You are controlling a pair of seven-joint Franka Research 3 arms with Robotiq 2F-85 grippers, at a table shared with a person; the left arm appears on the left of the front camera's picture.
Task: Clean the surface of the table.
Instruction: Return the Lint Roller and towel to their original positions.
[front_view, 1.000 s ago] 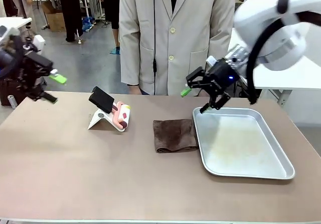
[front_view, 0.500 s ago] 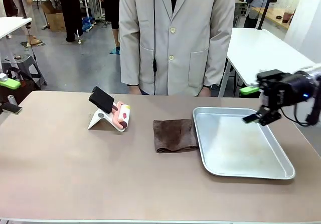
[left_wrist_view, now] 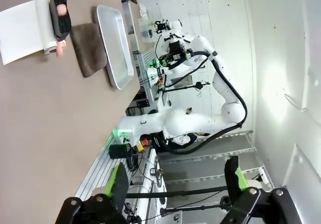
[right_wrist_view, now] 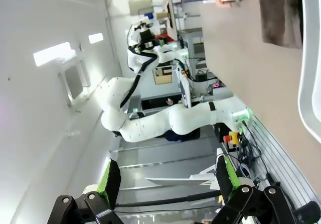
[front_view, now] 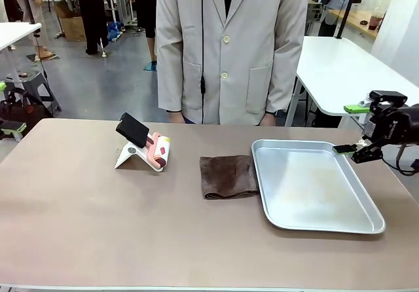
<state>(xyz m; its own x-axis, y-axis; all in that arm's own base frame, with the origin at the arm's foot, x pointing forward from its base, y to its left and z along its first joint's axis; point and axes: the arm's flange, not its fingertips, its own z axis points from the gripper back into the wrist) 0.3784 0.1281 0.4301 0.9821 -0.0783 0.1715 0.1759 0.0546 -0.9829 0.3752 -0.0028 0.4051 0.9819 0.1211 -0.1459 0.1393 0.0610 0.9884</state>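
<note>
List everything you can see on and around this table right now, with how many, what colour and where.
table: one, brownish-taupe, spanning the front view.
metal tray: one, shiny silver, on the table's right half.
cloth: one, dark brown, folded, lying against the tray's left edge.
lint roller on a stand: one, white stand with a black handle and pink parts, on the table's left half, far side.
white tables: two, beyond the far corners.
person: one, in a beige coat, standing at the far edge.
right gripper: black with green pads, open, holding nothing, above the table's right edge.
left gripper: black with green pads, open, holding nothing, off the table's left end.
</note>
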